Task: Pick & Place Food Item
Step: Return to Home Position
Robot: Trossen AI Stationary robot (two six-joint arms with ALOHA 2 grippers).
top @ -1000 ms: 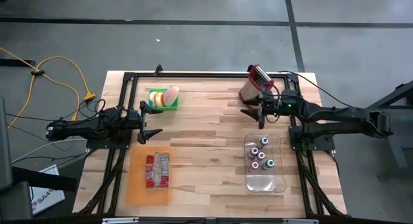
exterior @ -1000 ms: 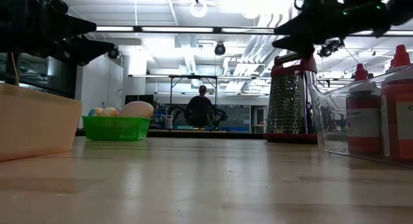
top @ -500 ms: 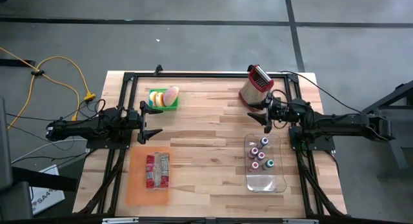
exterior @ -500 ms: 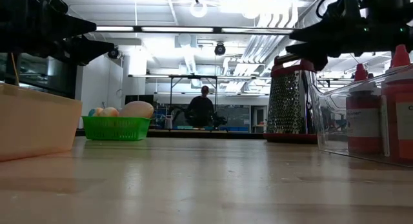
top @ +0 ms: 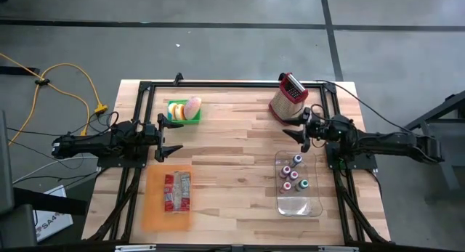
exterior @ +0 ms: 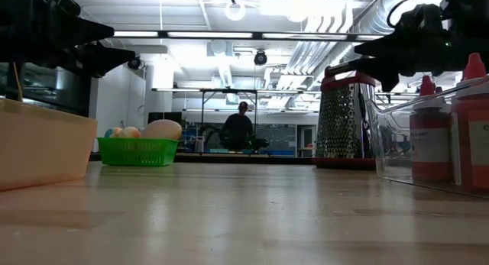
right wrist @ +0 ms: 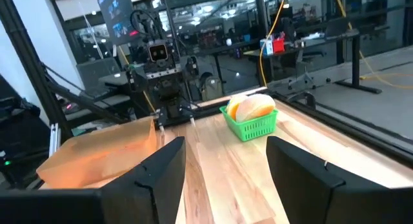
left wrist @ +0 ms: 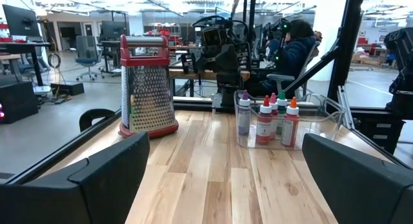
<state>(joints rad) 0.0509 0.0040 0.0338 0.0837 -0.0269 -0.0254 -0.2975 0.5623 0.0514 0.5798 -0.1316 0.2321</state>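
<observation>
A green basket [top: 184,111] with a round bun and other food [right wrist: 254,106] stands at the table's far left. A wrapped food packet [top: 177,192] lies on an orange tray [top: 154,208] at the near left. My left gripper [top: 170,134] hovers open between basket and tray, with nothing between its fingers. My right gripper [top: 297,131] hovers open at the right, just near of the grater [top: 288,96], its fingers level and pointing across the table at the basket [right wrist: 250,125]. In the low view both grippers [exterior: 107,53] [exterior: 368,56] hang well above the tabletop.
A metal grater with a red top [left wrist: 147,85] stands at the far right. A clear bin [top: 312,197] with several small bottles [left wrist: 268,117] sits at the near right. A black frame [top: 218,83] runs round the table. A person [exterior: 239,127] is in the room behind.
My right gripper has drawn back toward the table's right edge and sunk lower, tipping toward level; it stays open and touches nothing. Nothing on the table has moved.
</observation>
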